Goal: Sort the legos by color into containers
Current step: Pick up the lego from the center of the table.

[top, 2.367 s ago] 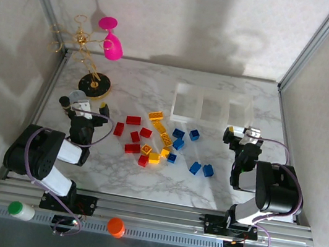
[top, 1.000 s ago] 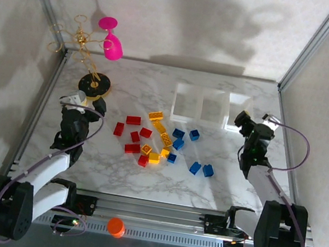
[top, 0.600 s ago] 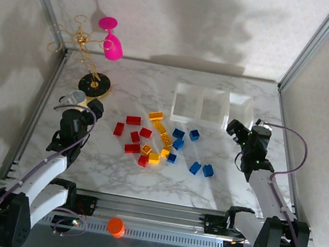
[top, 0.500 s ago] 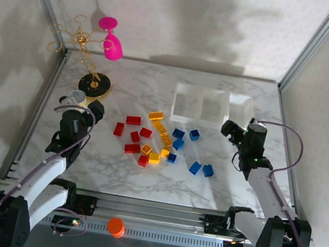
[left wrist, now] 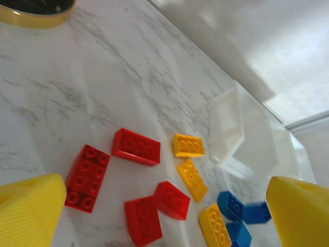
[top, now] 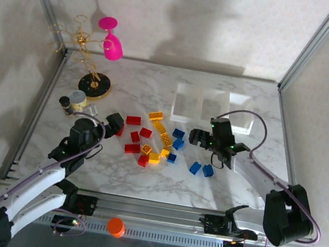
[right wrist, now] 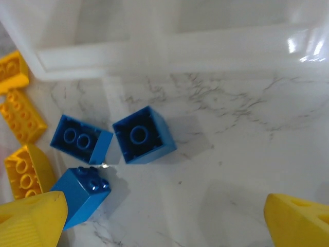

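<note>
Eighteen or so legos [top: 154, 157] are lying loose on the marble surface [top: 142, 183], pretty much all on the near-left side of the containers [top: 188, 100]: blues [top: 179, 143] closest to the containers, yellows [top: 166, 139] next, reds [top: 132, 148] farthest out. We see the right hand [right wrist: 165, 206] hovering over the blues just in front of the containers, fingers [right wrist: 31, 221] spread wide, gripping nothing. The left hand [left wrist: 164, 211] hangs well left of the containers, by the reds, also spread wide with nothing pinched.
</note>
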Controlling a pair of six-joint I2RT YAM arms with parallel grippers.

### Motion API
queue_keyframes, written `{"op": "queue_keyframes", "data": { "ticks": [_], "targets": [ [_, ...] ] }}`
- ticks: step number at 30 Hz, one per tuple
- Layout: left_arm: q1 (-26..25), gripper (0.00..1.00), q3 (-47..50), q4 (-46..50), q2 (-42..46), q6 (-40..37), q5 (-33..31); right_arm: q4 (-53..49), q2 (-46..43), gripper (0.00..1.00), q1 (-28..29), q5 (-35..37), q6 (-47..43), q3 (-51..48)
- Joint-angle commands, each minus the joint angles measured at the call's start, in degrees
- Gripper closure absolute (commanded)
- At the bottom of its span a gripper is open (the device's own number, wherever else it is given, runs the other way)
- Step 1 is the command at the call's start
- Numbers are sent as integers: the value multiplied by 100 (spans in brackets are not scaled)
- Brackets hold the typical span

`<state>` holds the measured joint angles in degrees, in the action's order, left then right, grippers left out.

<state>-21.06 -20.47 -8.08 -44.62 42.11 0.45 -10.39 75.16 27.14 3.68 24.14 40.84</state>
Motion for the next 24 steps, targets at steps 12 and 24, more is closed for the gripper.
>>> {"op": "queue_keyframes", "data": {
  "ticks": [12,24],
  "targets": [
    [-1147,0,-302,-419,-887,48,-173,-599,1434,17,412,874,-589,1170],
    [-1444,0,-611,-410,-1301,-237,-185,-604,2199,37,418,881,-892,1627]
  ]
}}
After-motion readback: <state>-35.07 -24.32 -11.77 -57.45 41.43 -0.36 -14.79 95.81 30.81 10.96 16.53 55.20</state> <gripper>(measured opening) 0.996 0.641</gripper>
